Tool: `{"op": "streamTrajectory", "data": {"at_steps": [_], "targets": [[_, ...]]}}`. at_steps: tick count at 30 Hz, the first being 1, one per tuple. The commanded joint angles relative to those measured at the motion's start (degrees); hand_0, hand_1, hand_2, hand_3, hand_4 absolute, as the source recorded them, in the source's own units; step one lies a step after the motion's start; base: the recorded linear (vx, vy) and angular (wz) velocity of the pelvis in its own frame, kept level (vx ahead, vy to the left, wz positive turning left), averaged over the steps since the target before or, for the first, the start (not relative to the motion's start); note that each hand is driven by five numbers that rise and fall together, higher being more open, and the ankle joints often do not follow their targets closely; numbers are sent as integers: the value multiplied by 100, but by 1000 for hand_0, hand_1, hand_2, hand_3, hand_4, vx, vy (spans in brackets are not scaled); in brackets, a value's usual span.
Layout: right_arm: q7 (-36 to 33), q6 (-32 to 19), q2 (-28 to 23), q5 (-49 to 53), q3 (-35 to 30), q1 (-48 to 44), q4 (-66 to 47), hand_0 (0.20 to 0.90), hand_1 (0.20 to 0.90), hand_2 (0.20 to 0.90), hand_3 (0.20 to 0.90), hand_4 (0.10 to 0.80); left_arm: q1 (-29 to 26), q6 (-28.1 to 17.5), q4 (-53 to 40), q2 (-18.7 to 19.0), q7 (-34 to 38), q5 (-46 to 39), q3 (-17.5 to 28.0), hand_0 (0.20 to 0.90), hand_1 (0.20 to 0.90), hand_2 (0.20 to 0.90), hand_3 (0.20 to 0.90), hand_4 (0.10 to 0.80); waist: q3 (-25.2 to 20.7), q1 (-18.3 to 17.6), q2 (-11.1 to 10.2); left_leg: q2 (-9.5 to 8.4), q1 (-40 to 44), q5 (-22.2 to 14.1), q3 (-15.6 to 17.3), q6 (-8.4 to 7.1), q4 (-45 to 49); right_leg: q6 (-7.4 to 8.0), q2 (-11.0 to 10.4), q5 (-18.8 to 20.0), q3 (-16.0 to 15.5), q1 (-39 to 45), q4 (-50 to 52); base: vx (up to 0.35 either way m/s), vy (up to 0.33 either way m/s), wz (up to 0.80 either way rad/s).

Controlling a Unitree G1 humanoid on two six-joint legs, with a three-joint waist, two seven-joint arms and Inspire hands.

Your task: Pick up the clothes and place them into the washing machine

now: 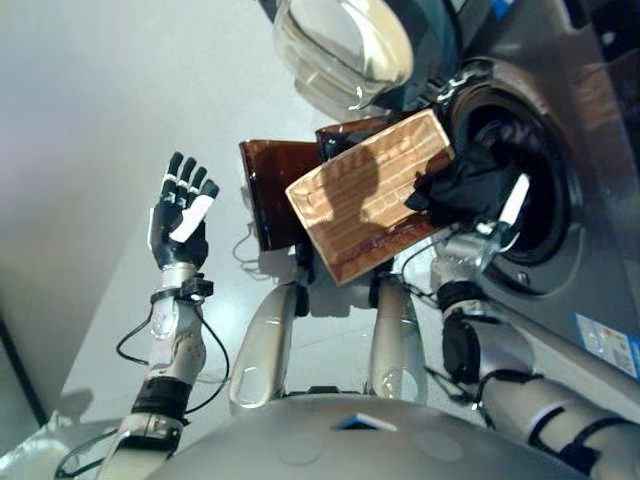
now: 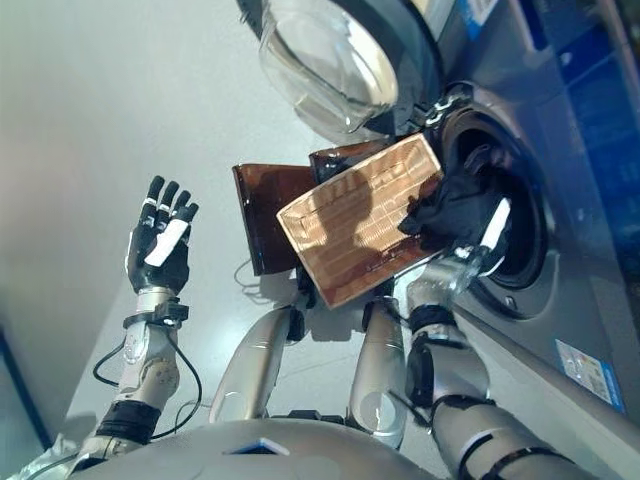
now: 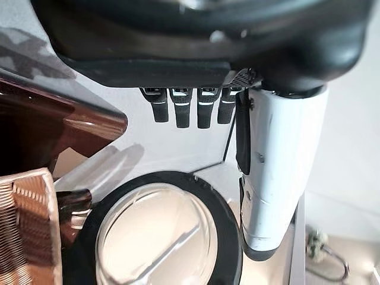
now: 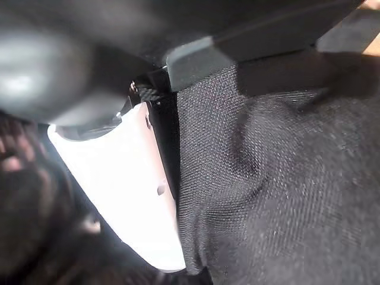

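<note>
The right hand (image 1: 478,236) gripped dark clothes (image 1: 470,180) at the washing machine (image 1: 560,150) opening, its fingers mostly hidden by the cloth. The left hand (image 1: 180,222) stood raised far left, fingers straight.

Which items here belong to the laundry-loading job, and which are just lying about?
Job:
- black cloth garment, at the drum mouth
- grey front-loading washing machine, its round glass door open
- right hand, gripping the garment

Just about:
- brown woven basket
- dark brown glossy box
- left hand, raised, empty
</note>
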Motion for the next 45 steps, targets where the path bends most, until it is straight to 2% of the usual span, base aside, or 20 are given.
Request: {"op": "streamTrajectory", "data": {"at_steps": [1, 7, 9, 12, 20, 29, 34, 35, 39, 45], "targets": [[-52, -378, -516, -308, 4, -350, -153, 200, 200, 200, 200, 300, 21, -582, -770, 317, -211, 42, 155, 900, 900, 900, 900, 800, -171, 26, 130, -26, -219, -680, -256, -357, 543, -138, -35, 657, 82, -191, -571, -32, 10, 4], [-168, -697, -747, 99, -388, -796, -188, 200, 200, 200, 200, 300, 53, -573, -983, 397, -187, -32, 95, 900, 900, 900, 900, 800, -146, 86, 238, -57, -595, -792, -227, -367, 907, -179, -15, 508, 197, -565, -149, -29, 4, 6], [-277, -866, -793, 148, -515, -869, -304, 200, 200, 200, 200, 300, 66, -586, -1009, 418, -156, -35, 94, 900, 900, 900, 900, 800, -132, 80, 265, -67, -859, -897, -209, -383, 1279, -206, -4, 399, 230, -791, 216, -40, -7, 8], [-530, -1085, -921, 98, -692, -978, -311, 200, 200, 200, 200, 300, 93, -615, -1100, 472, -92, -26, 126, 900, 900, 900, 900, 800, -135, 57, 267, -41, -1286, -1180, -174, -404, 2087, -294, 46, 142, 325, -1203, 987, -41, -11, 9], [-705, -1130, -1263, -1, -691, -1133, -224, 200, 200, 200, 200, 300, 81, -656, -1153, 530, 43, -3, 182, 900, 900, 900, 900, 800, -170, 62, 163, 71, -2086, -1754, -124, -390, 3441, -537, 58, -442, 475, -1984, 2198, -47, -24, 4], [-732, -802, -1559, -565, -198, -1042, -150, 200, 200, 200, 200, 300, 131, -672, -1150, 663, -10, -6, 192, 900, 900, 900, 900, 800, -202, 83, 67, 96, -2357, -1778, -81, -354, 3581, -593, 129, -474, 533, -2305, 2341, -2, -2, 0], [-1025, -779, -1974, -724, -135, -1416, 151, 200, 200, 200, 200, 300, 198, -746, -1173, 727, -13, -85, 307, 900, 900, 900, 900, 800, -286, 107, 58, 84, -2419, -1784, -59, -366, 3584, -626, 152, -525, 598, -2418, 2419, 0, -4, -1], [-1249, -805, -2230, -738, -136, -1706, 337, 200, 200, 200, 200, 300, 260, -764, -1210, 807, 12, -79, 306, 900, 900, 900, 900, 800, -320, 134, 63, 71, -2437, -1803, -49, -363, 3631, -640, 150, -561, 629, -2442, 2486, -7, -4, 4], [-1616, -744, -2699, -860, -12, -2201, 619, 200, 200, 200, 200, 300, 274, -733, -1283, 961, 68, -34, 253, 900, 900, 900, 900, 800, -359, 155, 74, 54, -2500, -1865, -25, -340, 3760, -656, 156, -605, 671, -2537, 2629, -4, 0, 1], [-2135, -657, -3131, -1084, 189, -2677, 941, 200, 200, 200, 200, 300, 280, -689, -1388, 1103, 194, 18, 183, 900, 900, 900, 900, 800, -419, 164, 76, 56, -2567, -1894, 21, -320, 3775, -654, 144, -610, 712, -2626, 2654, -3, 5, 0]]}}
